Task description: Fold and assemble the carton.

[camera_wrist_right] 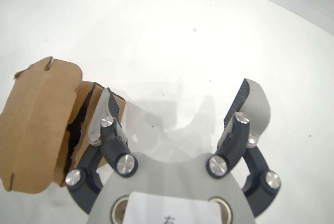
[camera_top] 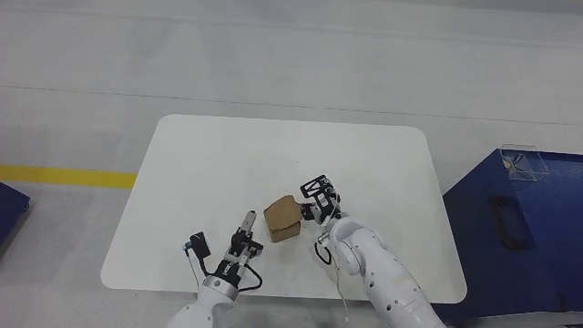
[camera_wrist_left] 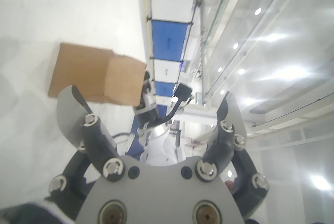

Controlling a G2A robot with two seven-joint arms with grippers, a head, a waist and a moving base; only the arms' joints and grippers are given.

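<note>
Carton (camera_top: 282, 219) on table (camera_top: 273, 146), near front edge, lying between both claws. Left claw (camera_top: 250, 220) just beside its left side, spread wide, gripping nothing. Right claw (camera_wrist_right: 176, 90) likewise released, one finger (camera_wrist_right: 108, 102) close against carton's right end; contact unclear. End flap (camera_wrist_right: 44, 94) there ajar, dark gap showing.

nothing reads clearly; a white label (camera_wrist_right: 171, 212) on the right wrist plate (camera_wrist_right: 167, 180) carries one cut-off character.
</note>
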